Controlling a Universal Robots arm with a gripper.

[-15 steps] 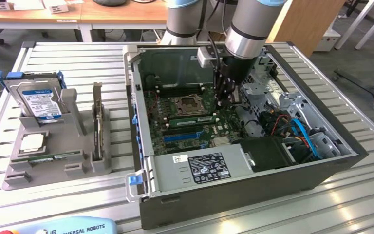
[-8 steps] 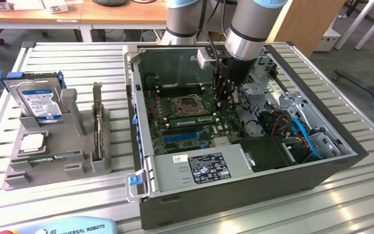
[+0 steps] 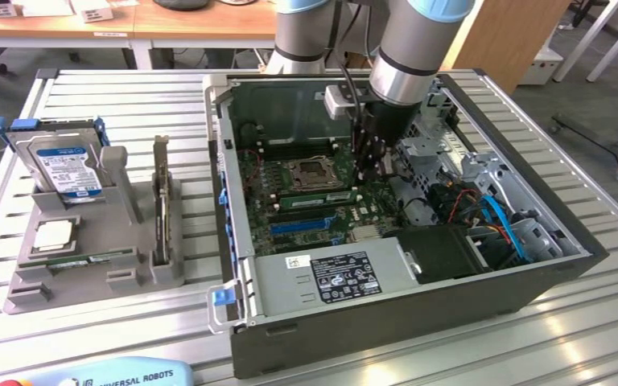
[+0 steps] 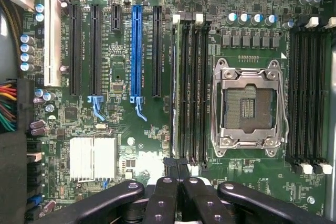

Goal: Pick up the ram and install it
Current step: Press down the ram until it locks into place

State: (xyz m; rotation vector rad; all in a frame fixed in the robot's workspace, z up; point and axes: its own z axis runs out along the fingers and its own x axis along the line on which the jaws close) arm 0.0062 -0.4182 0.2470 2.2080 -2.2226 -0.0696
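Slatted metal table [image 3: 126, 104], wooden desks [image 3: 126, 24] behind. Grey holder [image 3: 73, 273] with hard drive [image 3: 67, 165] sits at the exterior view's left. In the open computer case [image 3: 395, 322], the ram [image 3: 311, 196] [image 4: 175, 93] stands in a slot beside the empty socket [image 4: 248, 107]. The gripper [image 3: 373, 173] [image 4: 177, 174] is closed tight at the ram's end.

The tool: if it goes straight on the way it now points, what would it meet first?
Probably the memory slots beside the empty processor socket. The tool points down at them, though the depth is unclear.
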